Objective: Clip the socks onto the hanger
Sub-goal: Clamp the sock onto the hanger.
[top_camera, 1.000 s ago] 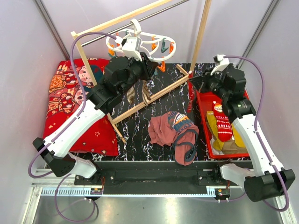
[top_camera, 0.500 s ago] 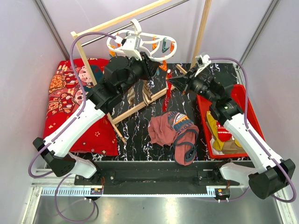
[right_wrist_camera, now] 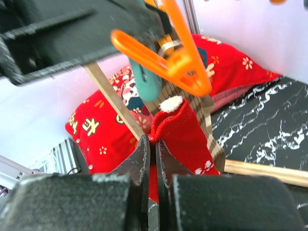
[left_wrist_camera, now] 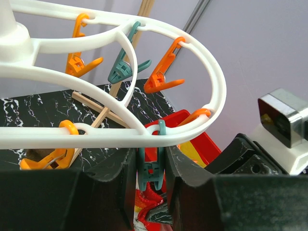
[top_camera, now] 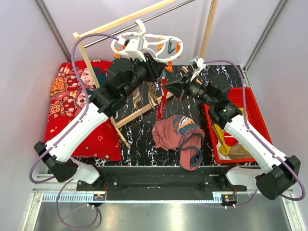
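The white oval hanger [top_camera: 153, 37] hangs from the rack rail, with orange and teal pegs around its rings [left_wrist_camera: 202, 72]. My left gripper [top_camera: 155, 65] is shut on a teal peg [left_wrist_camera: 151, 171] on the near ring, one finger on each side of it. My right gripper [top_camera: 166, 86] is shut on the cuff of a red sock with white pattern [right_wrist_camera: 185, 127]. It holds the cuff just under that teal peg [right_wrist_camera: 147, 79]. The sock hangs below [top_camera: 160, 109] and shows under the peg in the left wrist view [left_wrist_camera: 144, 204]. A brown-and-tan striped sock [right_wrist_camera: 215, 144] hangs behind it.
A red tray [top_camera: 246, 98] at the right holds mustard yellow socks [top_camera: 222, 131]. A rust-maroon garment [top_camera: 180, 134] lies mid-table. A red cartoon cushion [top_camera: 72, 106] lies at the left. The wooden rack frame [top_camera: 144, 109] and its pole [top_camera: 209, 29] stand around the hanger.
My right arm swung left from above the red tray, carrying the red sock up to the hanger under my left gripper. The left arm barely moved.
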Action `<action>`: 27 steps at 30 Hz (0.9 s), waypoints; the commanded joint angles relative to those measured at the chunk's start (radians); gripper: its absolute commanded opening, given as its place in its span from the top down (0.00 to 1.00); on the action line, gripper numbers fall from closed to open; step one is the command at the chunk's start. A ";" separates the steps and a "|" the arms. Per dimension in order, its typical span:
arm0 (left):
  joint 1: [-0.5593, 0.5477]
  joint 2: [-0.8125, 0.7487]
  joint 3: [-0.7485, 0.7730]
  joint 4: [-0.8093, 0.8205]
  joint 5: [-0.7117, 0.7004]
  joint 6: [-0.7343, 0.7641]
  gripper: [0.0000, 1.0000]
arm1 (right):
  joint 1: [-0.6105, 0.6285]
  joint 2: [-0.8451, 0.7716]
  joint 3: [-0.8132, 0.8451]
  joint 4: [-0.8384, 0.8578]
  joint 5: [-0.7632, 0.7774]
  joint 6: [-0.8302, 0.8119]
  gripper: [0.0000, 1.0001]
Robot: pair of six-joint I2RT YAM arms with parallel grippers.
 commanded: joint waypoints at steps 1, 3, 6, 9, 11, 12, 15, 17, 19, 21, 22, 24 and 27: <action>-0.002 -0.016 -0.007 0.066 0.009 -0.001 1.00 | 0.017 0.000 0.069 0.076 0.025 0.002 0.95; 0.000 -0.016 -0.012 0.066 0.000 0.002 1.00 | 0.020 -0.001 0.075 0.076 0.028 0.002 0.95; -0.002 -0.016 -0.017 0.066 -0.011 0.012 1.00 | 0.021 -0.003 0.080 0.078 0.032 -0.002 0.95; -0.002 -0.018 -0.020 0.065 -0.015 0.017 1.00 | 0.024 -0.007 0.081 0.076 0.041 -0.007 0.95; -0.002 -0.018 -0.021 0.063 -0.018 0.019 1.00 | 0.026 -0.007 0.081 0.076 0.048 -0.007 0.95; -0.002 -0.018 -0.021 0.063 -0.018 0.019 1.00 | 0.028 -0.009 0.081 0.078 0.049 -0.008 0.95; -0.002 -0.018 -0.021 0.063 -0.015 0.019 1.00 | 0.026 -0.004 0.086 0.081 0.054 -0.010 0.95; -0.003 -0.018 -0.023 0.063 -0.014 0.019 1.00 | 0.026 -0.003 0.088 0.084 0.060 -0.015 0.95; -0.003 -0.018 -0.024 0.060 -0.014 0.022 1.00 | 0.028 0.000 0.094 0.087 0.061 -0.015 0.95; -0.005 -0.018 -0.024 0.058 -0.017 0.023 1.00 | 0.028 0.002 0.101 0.089 0.064 -0.016 0.95; -0.005 -0.018 -0.026 0.058 -0.017 0.023 1.00 | 0.028 0.005 0.103 0.092 0.064 -0.016 0.95; -0.006 -0.018 -0.027 0.058 -0.020 0.023 1.00 | 0.029 0.007 0.112 0.092 0.066 -0.016 0.95; -0.009 -0.016 -0.026 0.057 -0.028 0.028 1.00 | 0.029 0.014 0.121 0.098 0.064 -0.016 0.95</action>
